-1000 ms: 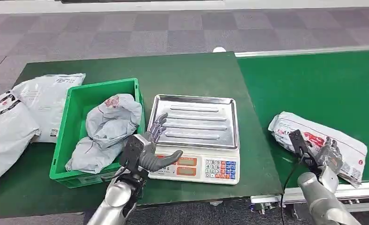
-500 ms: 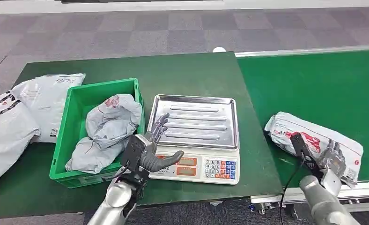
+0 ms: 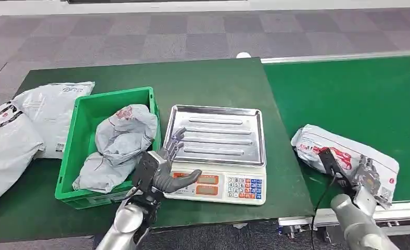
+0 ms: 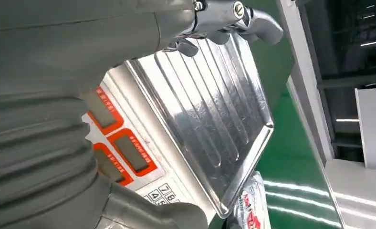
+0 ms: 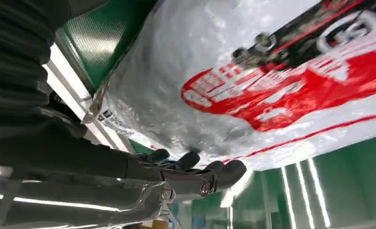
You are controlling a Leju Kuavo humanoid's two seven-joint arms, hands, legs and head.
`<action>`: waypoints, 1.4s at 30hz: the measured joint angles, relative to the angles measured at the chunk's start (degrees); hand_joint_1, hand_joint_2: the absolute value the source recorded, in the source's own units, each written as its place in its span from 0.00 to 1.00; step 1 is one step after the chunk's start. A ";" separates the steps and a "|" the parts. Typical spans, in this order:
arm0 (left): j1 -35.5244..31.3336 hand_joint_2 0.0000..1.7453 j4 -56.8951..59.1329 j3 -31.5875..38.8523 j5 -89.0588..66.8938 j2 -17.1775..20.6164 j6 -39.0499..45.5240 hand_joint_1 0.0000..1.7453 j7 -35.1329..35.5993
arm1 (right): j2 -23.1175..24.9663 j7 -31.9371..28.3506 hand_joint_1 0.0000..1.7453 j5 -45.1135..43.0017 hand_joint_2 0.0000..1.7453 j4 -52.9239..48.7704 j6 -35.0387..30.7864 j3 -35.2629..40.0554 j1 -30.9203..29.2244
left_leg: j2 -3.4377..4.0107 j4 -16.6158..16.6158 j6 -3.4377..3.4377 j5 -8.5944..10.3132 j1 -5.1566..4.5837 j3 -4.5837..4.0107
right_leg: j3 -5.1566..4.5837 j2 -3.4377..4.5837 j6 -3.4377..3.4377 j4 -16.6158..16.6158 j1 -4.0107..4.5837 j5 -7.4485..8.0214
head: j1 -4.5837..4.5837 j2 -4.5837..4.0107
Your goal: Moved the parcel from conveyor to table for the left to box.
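Observation:
A white parcel with red print [image 3: 322,148] lies on the green conveyor [image 3: 348,88] near its front edge, just right of the table [image 3: 208,83]. My right hand [image 3: 368,177] is over the parcel's near right end, fingers spread. In the right wrist view the parcel [image 5: 253,95] is very close; the fingertips [image 5: 253,47] touch its top and the thumb [image 5: 214,176] sits below its edge, not closed on it. My left hand [image 3: 164,166] hovers open with nothing in it above the front left corner of the scale [image 3: 218,135], between the scale and the green box [image 3: 83,130].
The green box holds two grey parcels [image 3: 125,135]. More grey parcels [image 3: 47,109] lie on the table at the far left. The scale's steel pan [image 4: 210,124] is bare, its keypad toward me. The conveyor's metal front rail [image 3: 400,208] runs beside my right arm.
The parcel has drifted a little to the left along the conveyor, toward the table. My right hand has stayed over its near end. The left hand has barely moved.

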 measured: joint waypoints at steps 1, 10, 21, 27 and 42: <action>0.28 1.00 -0.37 0.00 0.33 0.26 0.20 0.00 -0.13 | 0.24 0.18 0.00 0.15 1.00 0.02 0.31 0.02 -0.21 | 0.00 -0.01 0.00 0.00 0.00 -0.01 | 0.00 0.00 0.00 0.00 0.00 0.00 | 0.00 -0.02; 1.90 1.00 -2.25 0.00 4.66 2.93 2.03 0.00 -1.51 | 2.25 -1.12 0.00 -4.92 1.00 2.93 10.28 0.11 -4.05 | 0.02 -0.01 0.00 0.01 0.00 0.01 | 0.00 0.03 0.00 0.00 0.00 0.01 | 0.00 -0.02; 1.72 1.00 -3.23 -0.63 6.29 5.42 2.53 0.00 -2.19 | 2.34 1.07 0.00 -6.97 1.00 6.14 18.93 -0.04 -7.49 | 0.20 0.00 -0.01 0.01 0.01 0.14 | 0.01 0.25 -0.01 0.00 0.01 0.10 | 0.00 0.00; 1.72 1.00 -3.26 -0.96 6.31 5.92 2.53 0.00 -2.19 | 2.38 1.16 0.00 -7.04 1.00 6.62 19.17 -0.04 -7.74 | 0.20 0.00 -0.01 0.03 0.01 0.15 | 0.02 0.25 -0.03 0.00 0.01 0.14 | 0.00 0.00; 1.62 1.00 -5.26 -1.33 8.28 7.39 4.39 0.00 -2.16 | 3.12 3.41 1.00 -5.22 1.00 6.97 21.88 -0.02 -8.11 | 0.21 0.01 -0.02 0.03 0.04 0.33 | 0.22 0.26 -0.03 0.00 0.04 0.14 | 0.02 0.00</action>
